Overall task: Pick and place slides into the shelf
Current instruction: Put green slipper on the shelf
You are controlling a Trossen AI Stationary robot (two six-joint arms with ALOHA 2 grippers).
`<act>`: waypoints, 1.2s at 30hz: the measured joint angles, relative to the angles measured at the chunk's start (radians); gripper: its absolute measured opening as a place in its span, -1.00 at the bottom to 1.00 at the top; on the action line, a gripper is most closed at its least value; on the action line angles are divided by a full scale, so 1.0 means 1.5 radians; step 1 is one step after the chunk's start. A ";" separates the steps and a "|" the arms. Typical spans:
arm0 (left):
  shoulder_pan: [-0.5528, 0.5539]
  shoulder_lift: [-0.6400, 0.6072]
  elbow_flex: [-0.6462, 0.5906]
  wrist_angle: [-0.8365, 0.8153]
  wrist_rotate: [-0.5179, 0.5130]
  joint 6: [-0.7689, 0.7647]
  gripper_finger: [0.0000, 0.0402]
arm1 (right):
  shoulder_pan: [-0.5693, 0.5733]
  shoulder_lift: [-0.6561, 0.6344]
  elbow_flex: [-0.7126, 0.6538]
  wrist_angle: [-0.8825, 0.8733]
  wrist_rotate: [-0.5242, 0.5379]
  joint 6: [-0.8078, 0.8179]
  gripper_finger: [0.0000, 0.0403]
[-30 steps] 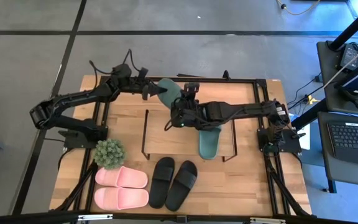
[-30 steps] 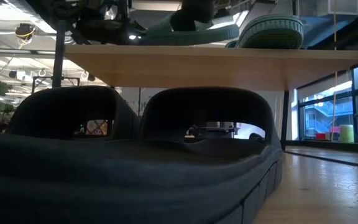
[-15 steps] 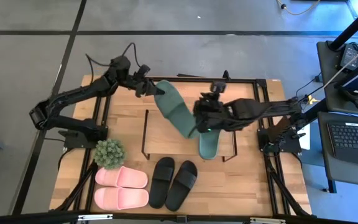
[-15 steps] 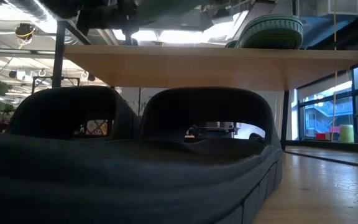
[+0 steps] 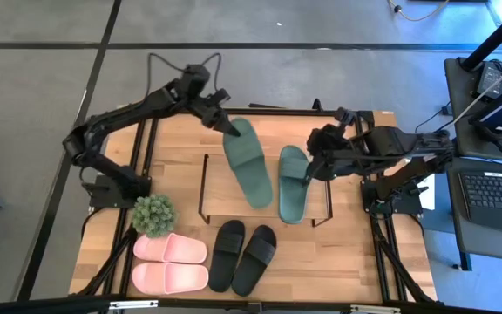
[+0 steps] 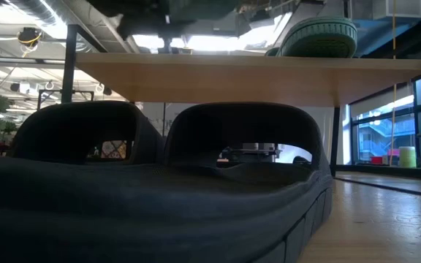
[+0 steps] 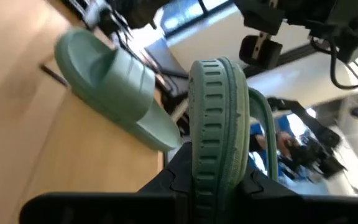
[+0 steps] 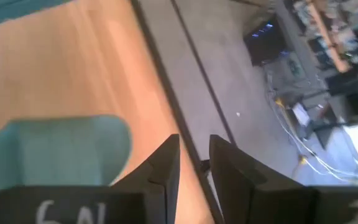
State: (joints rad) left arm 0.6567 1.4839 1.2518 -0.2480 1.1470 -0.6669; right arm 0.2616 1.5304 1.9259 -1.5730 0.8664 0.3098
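My left gripper point(image 5: 227, 125) is shut on a dark green slide point(image 5: 249, 166), which reaches from the fingers toward the near edge above the shelf point(image 5: 225, 199). The shelf is a low wooden board on black wire legs. A second dark green slide point(image 5: 293, 185) lies flat on the shelf's board point(image 6: 247, 73), sole down. My right gripper point(image 5: 308, 173) hangs well above that second slide, open by a narrow gap point(image 8: 194, 168) with nothing in it. The black pair point(image 5: 242, 255) and the pink pair point(image 5: 171, 263) lie on the table's near part. My left gripper pinches the far end of the slide point(image 7: 216, 158) between its two fingers, one on each flat side of the ribbed rim. The fingers come nearly level from the table's far left and lie along the slide. In the low view the slide point(image 6: 188, 9) appears clear of the board.
A small potted plant point(image 5: 153, 215) stands at the left, beside the pink pair. The black slides point(image 6: 159, 190) fill the low view's foreground in front of the shelf. The shelf's black wire legs point(image 5: 204, 187) border the board. A desk with a keyboard point(image 5: 495, 196) stands beyond the right edge.
My left gripper has risen and turned. The green slide it holds, first bunched under my right arm, now stretches out toward the near edge above the shelf. My right gripper has come off that slide's near end and drawn up and toward the table's right edge.
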 joint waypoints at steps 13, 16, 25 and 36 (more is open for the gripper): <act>-0.056 0.147 0.155 -0.124 0.032 0.120 -0.84 | 0.010 -0.204 -0.329 0.056 -0.049 0.110 -0.56; -0.071 0.171 0.169 -0.126 0.034 0.115 -0.84 | 0.010 -0.245 -0.394 0.102 -0.065 0.110 -0.56; -0.096 0.246 0.177 -0.127 0.014 0.097 -0.84 | 0.010 -0.307 -0.483 0.160 -0.089 0.105 -0.56; -0.097 0.252 0.177 -0.147 0.015 0.120 -0.84 | 0.010 -0.312 -0.483 0.164 -0.090 0.104 -0.56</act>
State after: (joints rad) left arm 0.5117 1.8626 1.5169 -0.4690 1.1699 -0.4866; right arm 0.2760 1.0618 1.2008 -1.3266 0.7315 0.4664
